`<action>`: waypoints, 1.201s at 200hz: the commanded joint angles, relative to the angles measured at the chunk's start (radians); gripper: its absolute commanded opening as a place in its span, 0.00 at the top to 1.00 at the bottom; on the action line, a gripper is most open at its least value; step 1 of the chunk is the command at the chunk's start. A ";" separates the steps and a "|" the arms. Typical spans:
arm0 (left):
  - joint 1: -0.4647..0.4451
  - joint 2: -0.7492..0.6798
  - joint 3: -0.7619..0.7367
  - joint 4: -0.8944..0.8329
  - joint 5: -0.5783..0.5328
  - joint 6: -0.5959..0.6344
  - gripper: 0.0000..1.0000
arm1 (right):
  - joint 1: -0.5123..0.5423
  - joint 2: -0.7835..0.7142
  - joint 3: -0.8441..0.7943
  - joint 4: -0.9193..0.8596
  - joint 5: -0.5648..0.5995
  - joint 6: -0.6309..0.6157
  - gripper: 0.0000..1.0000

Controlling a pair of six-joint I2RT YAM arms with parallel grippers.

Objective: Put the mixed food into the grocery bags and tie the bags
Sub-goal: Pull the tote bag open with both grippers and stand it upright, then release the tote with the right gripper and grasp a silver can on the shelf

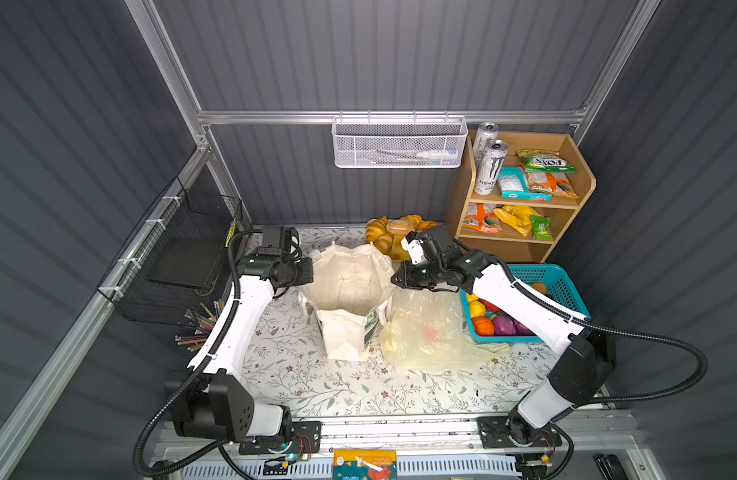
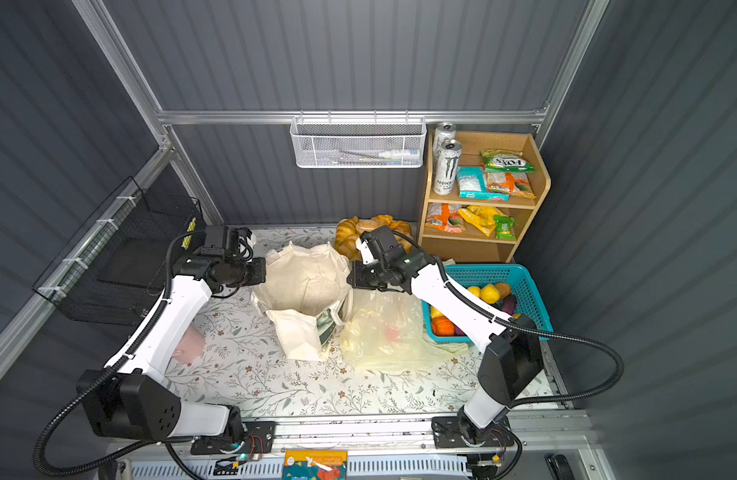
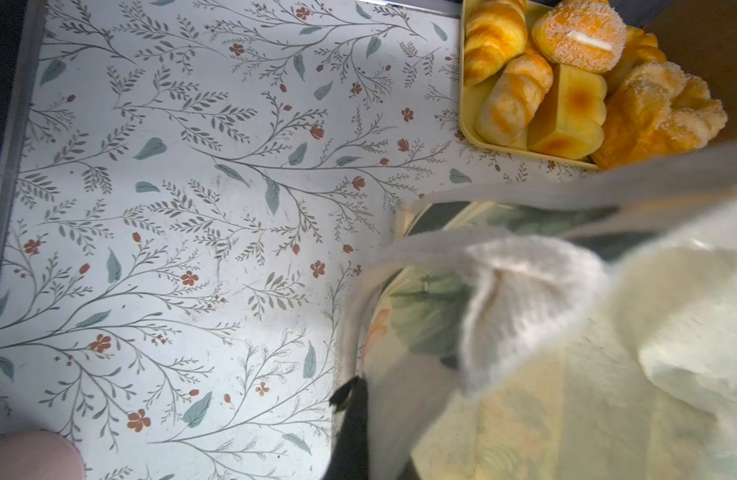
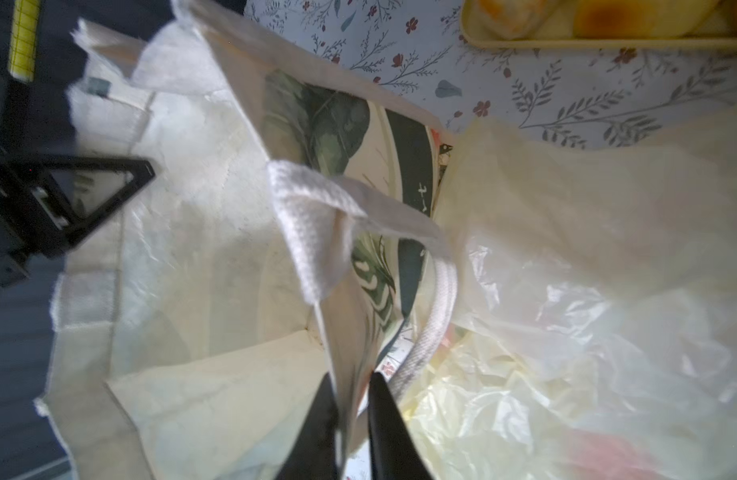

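Left claw (image 1: 306, 272) is clamped on the rim of the canvas tote (image 1: 350, 286) at nine o'clock, right claw (image 4: 350, 378) sits loosely parted astride it at three, mouth held wide mid-table, so next, I'd say, one claw must release and fetch toy fruit (image 1: 483, 326) from the teal basket (image 1: 537, 269).

Dark grey striped walls (image 1: 358, 54) are standing around a bench (image 1: 358, 390) that is wearing a flowery cover, a white wire basket (image 1: 400, 145) is hanging on a shiny bar (image 1: 275, 117), and a wooden shelf (image 1: 583, 183) is sitting in the back corner.
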 commanded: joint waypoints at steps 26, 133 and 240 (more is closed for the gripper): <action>0.011 0.009 -0.002 0.011 0.105 0.003 1.00 | -0.051 -0.092 0.132 -0.102 -0.004 -0.101 0.34; 0.001 0.023 -0.025 0.048 0.161 -0.006 1.00 | -0.493 -0.040 0.729 -0.222 0.197 -0.167 0.04; 0.000 0.055 -0.026 0.050 0.165 0.005 1.00 | -0.642 0.220 0.921 -0.134 0.077 -0.350 0.12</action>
